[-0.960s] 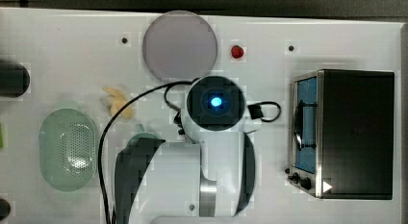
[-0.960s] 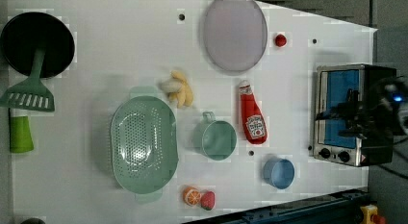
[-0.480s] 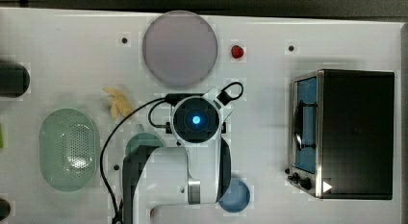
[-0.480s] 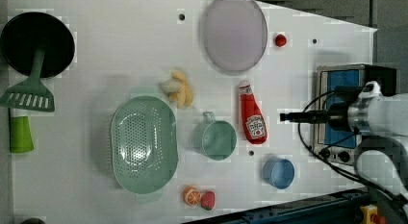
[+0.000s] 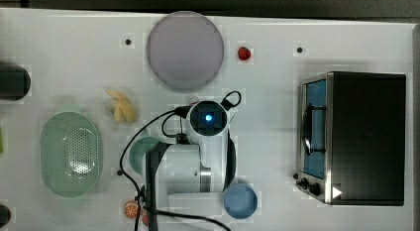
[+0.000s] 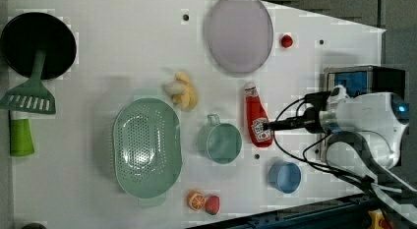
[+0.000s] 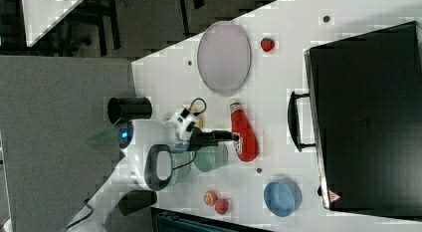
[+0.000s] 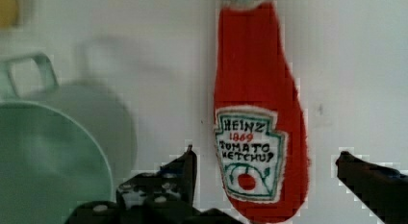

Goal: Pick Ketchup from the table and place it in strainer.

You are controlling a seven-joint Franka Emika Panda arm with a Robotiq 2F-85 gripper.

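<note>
The ketchup, a small red squeeze bottle with a white cap and a Heinz label on its lower body, is lying flat on the white table. The gripper is hanging directly above the bottle's labelled end with its two black fingers standing wide apart, one on each side of the body, gripping nothing.

Taking the bottle as the landmark: in the left view, a teal metal cup with a side handle is sitting just beside it on the left view's left, and the strainer, a pale translucent green oval basket with a perforated bottom, is lying beyond the cup, well apart from the bottle. A grey round plate is lying beyond the cap end, a small blue bowl near the base end, and a black-and-silver toaster oven on the far side from the cup.

Judged step: approach for the pick; the bottle is not yet being held. The next move calls for lowering straight down until the fingers are straddling the body, closing across its width, lifting, and carrying it over the cup to the strainer. The nearby cup rim is calling for care on the cup-side finger.
</note>
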